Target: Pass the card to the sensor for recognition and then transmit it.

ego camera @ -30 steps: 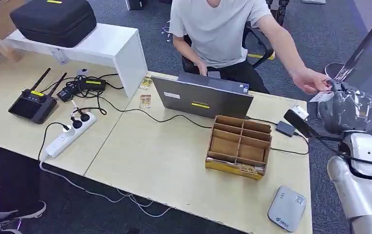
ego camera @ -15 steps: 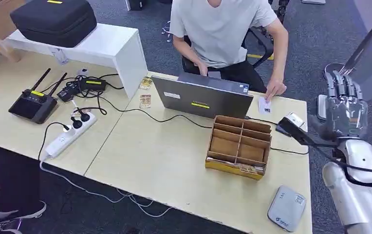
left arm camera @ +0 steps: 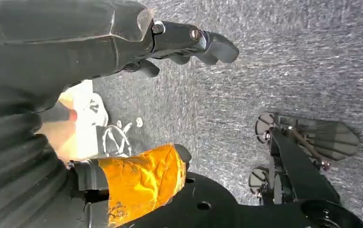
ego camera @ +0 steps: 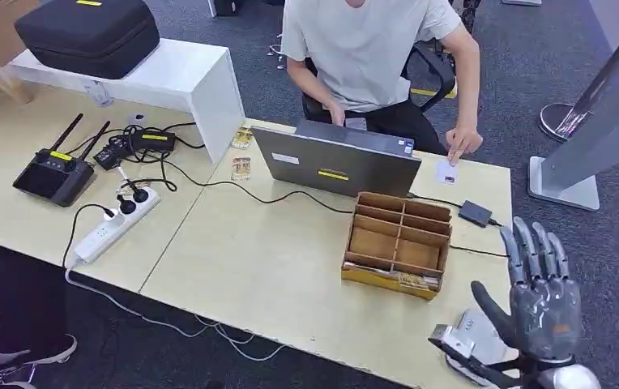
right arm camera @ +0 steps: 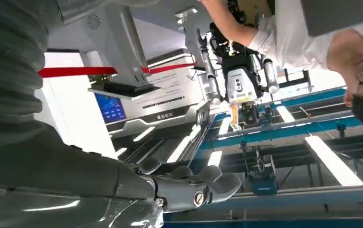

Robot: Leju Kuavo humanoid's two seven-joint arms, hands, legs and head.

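Lying flat under person's hand (ego camera: 464, 146): thin white rectangular card (ego camera: 446, 172); right hand (ego camera: 537, 296) empty.

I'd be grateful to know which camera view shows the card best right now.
The head view: the card lies flat on the table beside the laptop, under the person's fingertips. The right wrist view looks up at the ceiling and the person, and the left wrist view at the floor; I can make out no card in either.

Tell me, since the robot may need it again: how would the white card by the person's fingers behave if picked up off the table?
The card lies flat on the table, so probably hard to get fingers under. It looks thin and small, likely light, fairly stiff, and may slide if pushed.
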